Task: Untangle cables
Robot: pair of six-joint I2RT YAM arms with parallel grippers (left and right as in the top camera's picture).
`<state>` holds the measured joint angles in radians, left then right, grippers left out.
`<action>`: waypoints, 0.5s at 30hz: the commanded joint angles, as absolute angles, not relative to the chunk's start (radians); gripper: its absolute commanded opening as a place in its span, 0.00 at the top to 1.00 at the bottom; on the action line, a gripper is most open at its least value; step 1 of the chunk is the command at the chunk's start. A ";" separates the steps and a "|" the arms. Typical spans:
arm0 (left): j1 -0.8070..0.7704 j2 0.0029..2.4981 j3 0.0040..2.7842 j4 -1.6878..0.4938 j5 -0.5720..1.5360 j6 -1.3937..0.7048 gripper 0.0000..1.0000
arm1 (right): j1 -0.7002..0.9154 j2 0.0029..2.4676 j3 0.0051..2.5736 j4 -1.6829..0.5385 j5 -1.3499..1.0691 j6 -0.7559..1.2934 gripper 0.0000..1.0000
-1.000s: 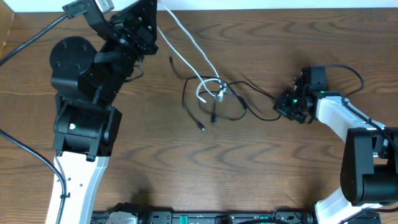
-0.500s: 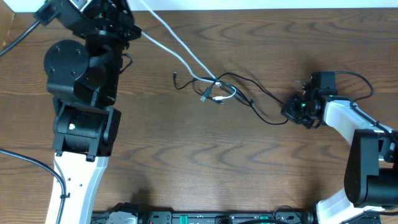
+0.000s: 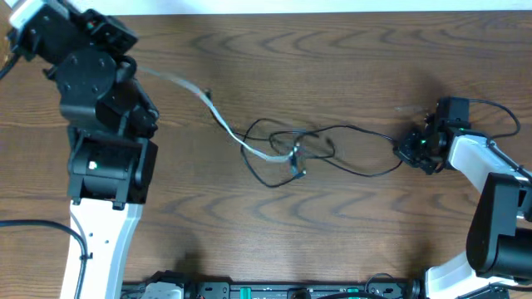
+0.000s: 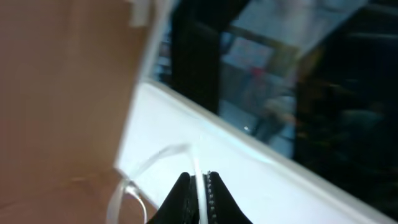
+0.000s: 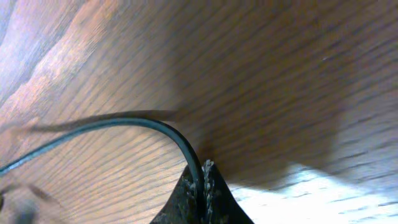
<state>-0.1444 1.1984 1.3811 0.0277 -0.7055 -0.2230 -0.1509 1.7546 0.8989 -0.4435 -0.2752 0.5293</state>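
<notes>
While both arms sit at opposite ends of the wooden table (image 3: 349, 241), I find the left gripper (image 4: 198, 178) clamped on the white cable (image 4: 200, 198), which passes up between its closed fingers; that view is blurred. Seen from overhead, the white cable runs from the upper left down to the table's middle, where it meets the black cable (image 3: 357, 130) in a loose tangle of loops lying flat on the wood. I note the right gripper (image 5: 203, 167) pinched shut on the black cable at the right side, the cord arcing away leftward from its fingertips towards the tangle.
</notes>
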 commanded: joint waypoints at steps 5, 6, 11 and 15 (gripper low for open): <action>-0.139 1.220 1.408 -0.102 -0.540 -0.165 0.93 | -0.155 1.786 0.868 -0.463 -0.196 0.400 0.99; -0.139 1.221 1.408 -0.124 -0.500 -0.165 0.93 | -0.153 1.786 0.877 -0.475 -0.210 0.380 0.99; -0.139 1.221 1.408 -0.205 -0.316 -0.170 0.93 | -0.131 1.779 1.007 -0.603 -0.286 0.281 0.98; -0.139 1.221 1.408 -0.224 -0.176 -0.185 0.93 | -0.085 1.778 1.163 -0.715 -0.416 0.112 0.81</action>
<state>-0.1394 1.2217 1.3827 -0.2211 -0.3359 -0.1825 -0.1242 1.7790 1.0508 -0.6891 -0.3084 0.2798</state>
